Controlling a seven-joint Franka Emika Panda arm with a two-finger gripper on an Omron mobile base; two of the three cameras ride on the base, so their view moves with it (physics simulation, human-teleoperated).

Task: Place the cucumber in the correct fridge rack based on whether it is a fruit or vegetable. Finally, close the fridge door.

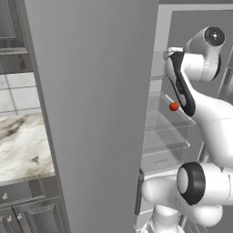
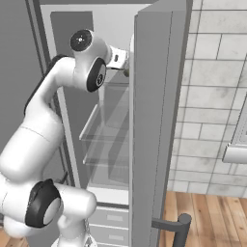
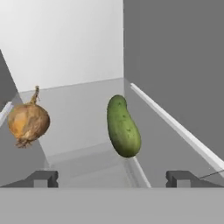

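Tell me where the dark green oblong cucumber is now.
In the hand view, the dark green oblong cucumber lies on the fridge shelf, beyond the fingertips, right of the brown onion.

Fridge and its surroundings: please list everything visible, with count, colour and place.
cucumber: one, dark green, on a fridge rack ahead of the open fingers, not held
onion: one, brown, same rack, beside the cucumber
tomato: one, red-orange, on a lower glass shelf
fridge door: one, grey, standing open
door handles: two, dark bars
tiled wall: one, pale, beside the fridge
wooden floor: one, brown
gripper: one, dark fingertips, open
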